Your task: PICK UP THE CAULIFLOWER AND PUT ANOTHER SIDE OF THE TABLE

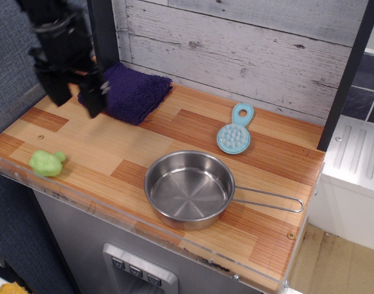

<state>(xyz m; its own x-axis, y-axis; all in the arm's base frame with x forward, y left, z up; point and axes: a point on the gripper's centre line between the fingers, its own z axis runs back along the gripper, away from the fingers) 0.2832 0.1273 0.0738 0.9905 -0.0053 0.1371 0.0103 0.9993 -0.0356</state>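
Observation:
The cauliflower point(46, 163), a small light-green floret, lies on its side on the wooden table point(101, 144) at the front left corner, near the clear acrylic edge. My black gripper point(75, 98) hangs above the table's back left, in front of the purple cloth, well apart from the cauliflower. Its fingers point(94, 99) are spread and hold nothing. The arm is motion-blurred.
A folded purple cloth point(129, 92) lies at the back left. A steel pan point(188, 188) with a wire handle sits front centre. A light-blue scrubber point(235, 130) lies behind it. A dark post point(104, 33) stands behind the gripper. The plank wall backs the table.

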